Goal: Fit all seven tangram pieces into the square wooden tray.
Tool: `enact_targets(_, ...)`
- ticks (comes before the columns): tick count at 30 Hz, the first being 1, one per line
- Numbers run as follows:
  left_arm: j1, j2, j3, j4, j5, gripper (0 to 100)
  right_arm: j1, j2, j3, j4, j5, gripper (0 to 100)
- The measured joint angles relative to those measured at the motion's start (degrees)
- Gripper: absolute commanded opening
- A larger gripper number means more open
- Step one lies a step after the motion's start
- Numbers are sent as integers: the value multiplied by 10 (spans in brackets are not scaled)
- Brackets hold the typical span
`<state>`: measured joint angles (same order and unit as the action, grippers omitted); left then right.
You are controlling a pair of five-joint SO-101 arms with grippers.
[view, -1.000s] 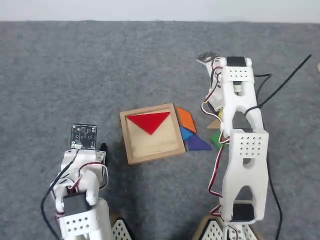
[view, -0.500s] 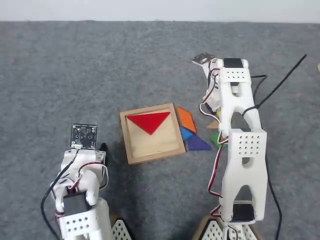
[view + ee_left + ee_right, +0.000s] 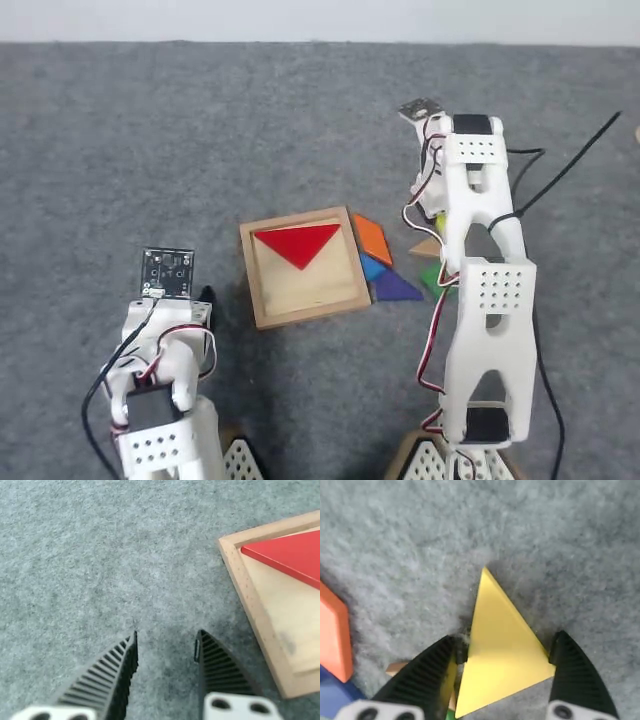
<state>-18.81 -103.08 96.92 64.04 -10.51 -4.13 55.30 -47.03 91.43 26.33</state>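
Observation:
The square wooden tray (image 3: 262,300) lies mid-table with a red triangle (image 3: 298,243) in its far half. Orange (image 3: 372,238), blue (image 3: 371,267) and purple (image 3: 396,288) pieces lie against its right side, with a green piece (image 3: 431,276) and a wood-coloured triangle (image 3: 428,247) further right. My right gripper (image 3: 505,640) is open low over a yellow triangle (image 3: 500,650), one finger close at each side. My left gripper (image 3: 167,636) is open over bare carpet, left of the tray's corner (image 3: 233,550), where the red triangle (image 3: 290,555) shows.
Grey carpet covers the table, with wide free room behind and left of the tray. The right arm's white body (image 3: 487,300) hangs over the pieces right of the tray. Black cables (image 3: 560,165) trail at the far right. The orange piece (image 3: 332,630) lies near the right gripper.
The right arm's wrist swung slightly left, then back right, over the yellow triangle. The left arm, tray and other pieces kept still.

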Motion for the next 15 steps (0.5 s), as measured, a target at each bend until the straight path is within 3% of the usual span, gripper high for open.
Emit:
enact_targets(11,0,0,0,0,0,191,27,-65,2,44,-21,247)
enact_targets(15,0,0,0,0,0,191,30,-66,2,79,-21,340)
